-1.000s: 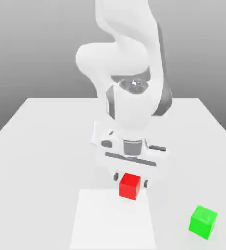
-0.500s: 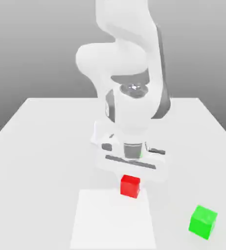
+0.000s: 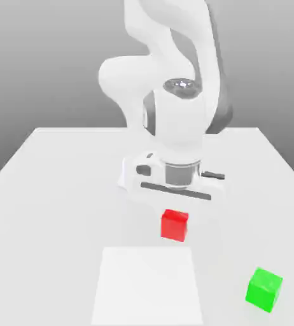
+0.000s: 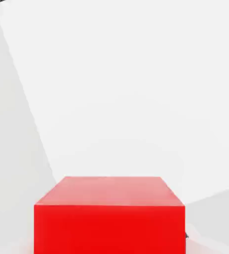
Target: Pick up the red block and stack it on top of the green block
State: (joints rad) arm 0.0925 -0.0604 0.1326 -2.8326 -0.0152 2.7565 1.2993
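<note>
The gripper point(image 3: 175, 216) is clamped on the red block point(image 3: 175, 225) and holds it above the table point(image 3: 60, 191) middle, so it can travel toward the green block point(image 3: 264, 289) near the table's front right corner.

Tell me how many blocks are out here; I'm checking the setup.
2. The red block hangs under the gripper, above the table; the green block sits on the table at the exterior view's lower right.

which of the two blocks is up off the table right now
The red block. It hangs under the pincer, clear of the table, while the green block sits on the table, off toward the exterior view's right.
</note>
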